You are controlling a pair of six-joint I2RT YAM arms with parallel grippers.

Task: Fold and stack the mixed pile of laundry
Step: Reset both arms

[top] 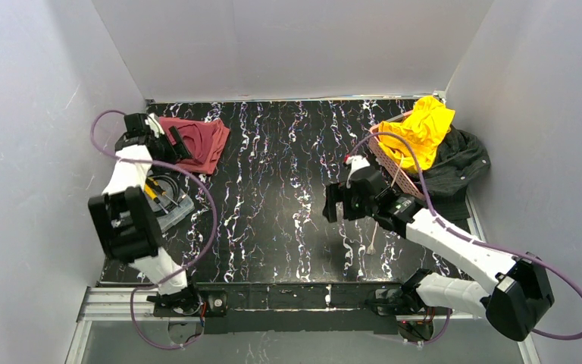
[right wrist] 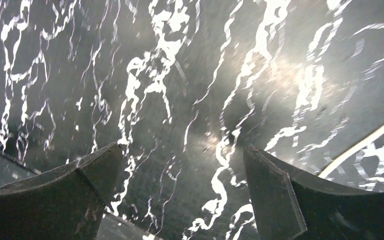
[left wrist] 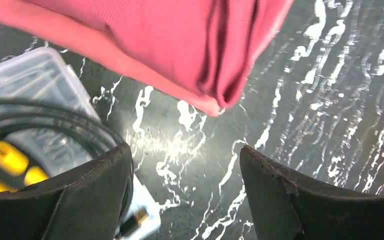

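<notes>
Surface: a black table [top: 288, 189] veined in white, closed in by plain white walls [top: 295, 45].
Left gripper [left wrist: 185, 155]: jaws spread, with only bare table between them.
Folded red garment [left wrist: 180, 45]: lies flat just beyond the left gripper's fingertips. Its folded corner points back toward the gap and touches neither finger.
Beside the left finger: a clear case [left wrist: 35, 80] with a coil of black cable [left wrist: 55, 122] on it. The top view shows this case nearer the arm's base than the gripper.
Right gripper [right wrist: 185, 155]: jaws wide apart over bare table, holding nothing.
Cream cord [right wrist: 360, 145]: crosses the table just outside the right finger.
Only in the top view: the rest of the pile, well beyond and to the right of the right gripper. A yellow garment [top: 424, 125] is heaped over a pink basket [top: 394, 163], and a charcoal garment [top: 458, 163] is crumpled against the basket's right side.
Only in the wrist views: the gaps between the fingers, which the top view leaves unclear.
</notes>
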